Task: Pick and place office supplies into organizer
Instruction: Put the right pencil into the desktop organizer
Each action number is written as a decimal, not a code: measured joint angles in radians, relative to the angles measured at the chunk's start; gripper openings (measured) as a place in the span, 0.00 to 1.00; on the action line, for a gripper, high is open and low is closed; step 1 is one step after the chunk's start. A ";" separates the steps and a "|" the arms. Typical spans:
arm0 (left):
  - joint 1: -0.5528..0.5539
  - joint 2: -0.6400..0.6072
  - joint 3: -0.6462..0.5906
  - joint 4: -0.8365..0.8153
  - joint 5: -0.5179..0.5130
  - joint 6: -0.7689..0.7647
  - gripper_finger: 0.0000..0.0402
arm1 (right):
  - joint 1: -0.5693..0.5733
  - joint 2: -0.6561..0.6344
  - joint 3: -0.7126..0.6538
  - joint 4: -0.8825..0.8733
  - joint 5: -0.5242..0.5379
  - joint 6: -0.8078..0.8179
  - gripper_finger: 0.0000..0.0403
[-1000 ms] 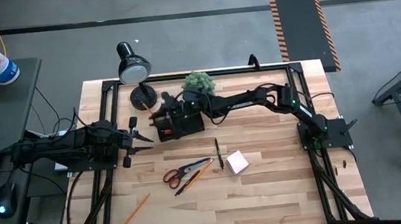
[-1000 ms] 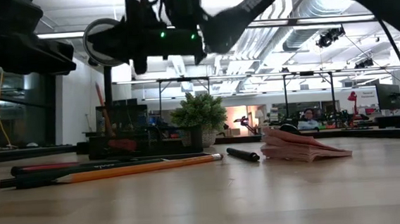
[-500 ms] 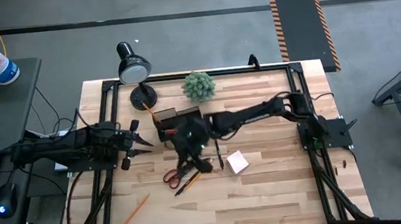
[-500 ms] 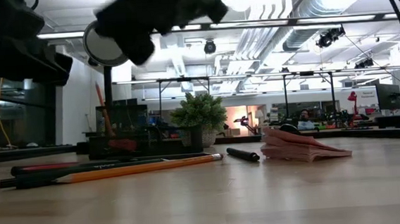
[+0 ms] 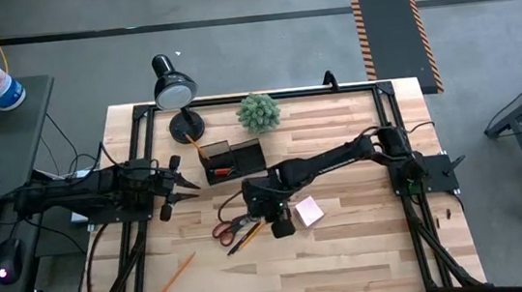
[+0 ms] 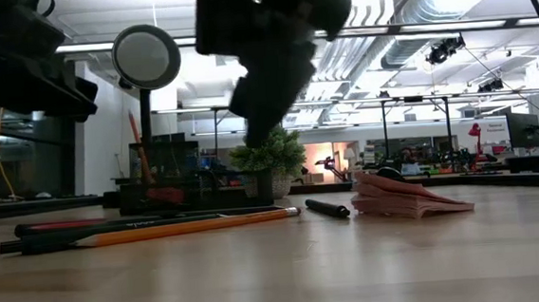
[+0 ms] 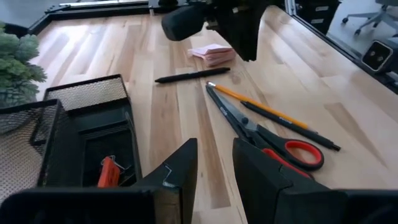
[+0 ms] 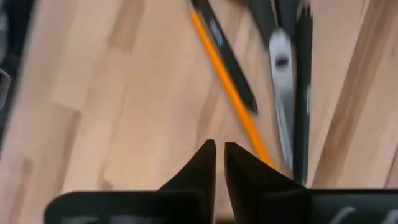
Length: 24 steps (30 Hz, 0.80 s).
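Beneath the right hand (image 5: 280, 224) lies most of what is left to do: the scissors (image 5: 235, 225) with their red handles, an orange pencil (image 5: 252, 229) and a dark pencil crossing them, all still on the desk (image 5: 369, 251). This hand hangs above the desk over the blade end of the scissors, its fingers drawn nearly together with only a thin gap and nothing between them. Just beside it, on the side away from the scissors, sits the pale pink notepad (image 5: 309, 211), and just behind it the black pen (image 5: 284, 200). A second pencil (image 5: 175, 277) lies alone, well apart, toward the near left corner.

Farther back from the right hand stands the organizer (image 5: 233, 158), which in the left wrist view already holds at least one small orange item (image 7: 107, 172); its other compartments look mostly empty, so by this judgement the task is at an early stage.

The left hand (image 5: 183, 182) waits beside the organizer, fingers partly open and empty.

Open desk spreads in front of the right hand and out toward the right edge, giving free room. Behind the organizer the lamp (image 5: 174, 91) and plant (image 5: 258, 111) crowd the back edge, so approaches from there look tight.
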 joint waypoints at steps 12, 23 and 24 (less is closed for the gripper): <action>0.000 0.000 0.000 0.003 -0.018 0.000 0.22 | -0.059 -0.111 -0.183 -0.024 0.101 0.008 0.01; 0.000 0.000 0.000 0.003 -0.113 0.000 0.22 | -0.094 -0.416 -0.693 0.674 0.045 0.091 0.01; 0.000 0.000 0.000 0.003 -0.115 0.000 0.22 | -0.094 -0.419 -0.729 0.737 0.017 0.080 0.02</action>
